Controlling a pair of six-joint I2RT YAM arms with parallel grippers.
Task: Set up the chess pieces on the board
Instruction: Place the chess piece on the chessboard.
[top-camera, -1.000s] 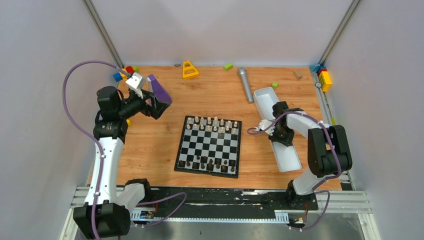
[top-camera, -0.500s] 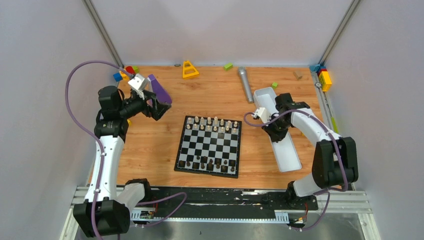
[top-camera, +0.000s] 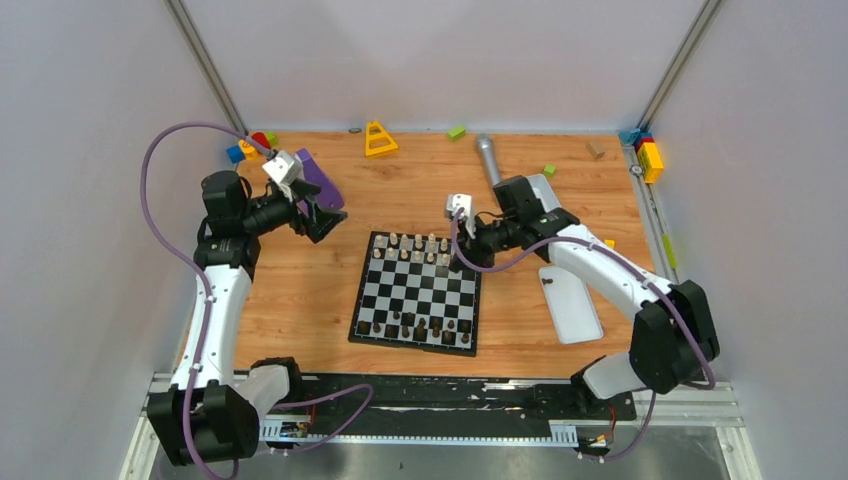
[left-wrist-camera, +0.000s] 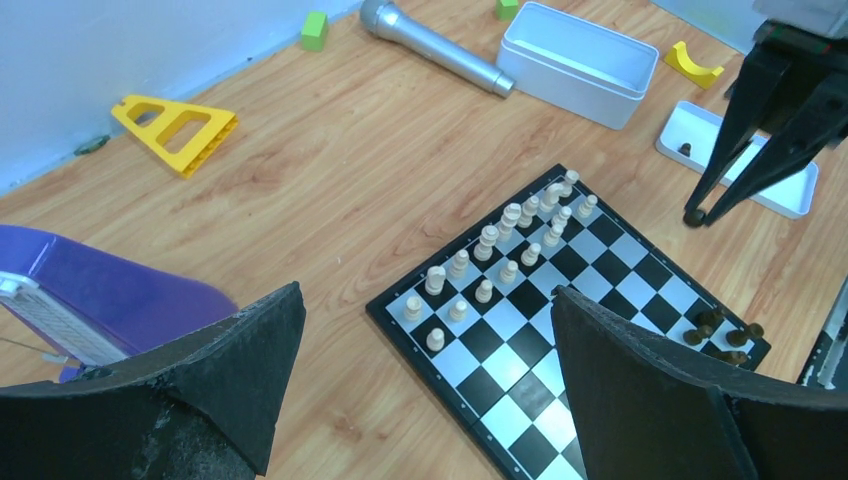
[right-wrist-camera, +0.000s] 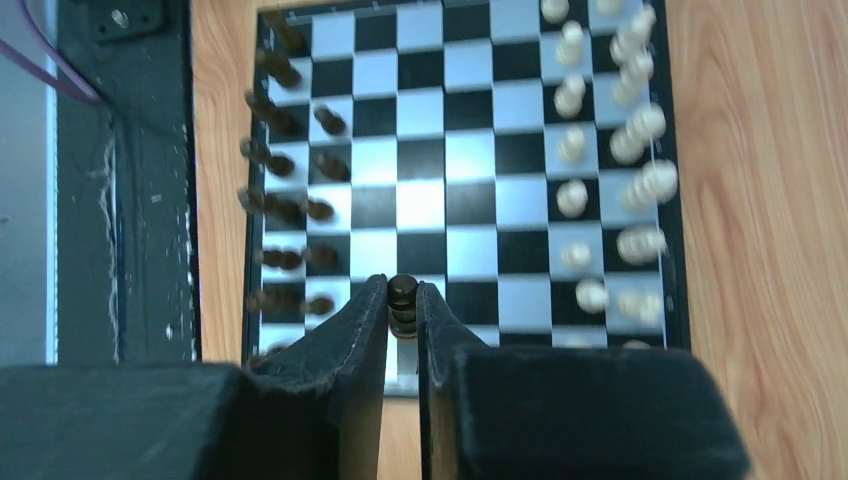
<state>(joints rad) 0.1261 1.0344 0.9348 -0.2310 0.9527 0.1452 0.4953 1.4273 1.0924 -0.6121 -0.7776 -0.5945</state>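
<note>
- The right gripper (right-wrist-camera: 402, 290) had its jaws clamped on a small dark brown turned chess piece (right-wrist-camera: 402, 303), pinched upright between the two black fingers.
- That held piece hung over the right-hand side of the small black-and-white checkered chessboard (top-camera: 417, 292). It did not touch the board.
- The board lay flat in the middle of the wooden surface (top-camera: 300, 290).
- Cream turned chess pieces (top-camera: 425, 248) stood in two rows along the board's far side.
- Dark brown chess pieces (top-camera: 420, 328) were grouped less evenly along its near side.
- A shallow white rectangular tray (top-camera: 572, 300) lay to the right of the board, with one dark piece (top-camera: 546, 282) in it.
- The left gripper (left-wrist-camera: 425, 300) was held above the surface, left of the board and well apart from it. Its jaws were spread wide with nothing between them.
- A thick purple plastic piece (top-camera: 320, 180) lay just behind that gripper.
- A grey microphone (top-camera: 489, 160) and a yellow triangular toy frame (top-camera: 379, 139) lay near the far edge.
</note>
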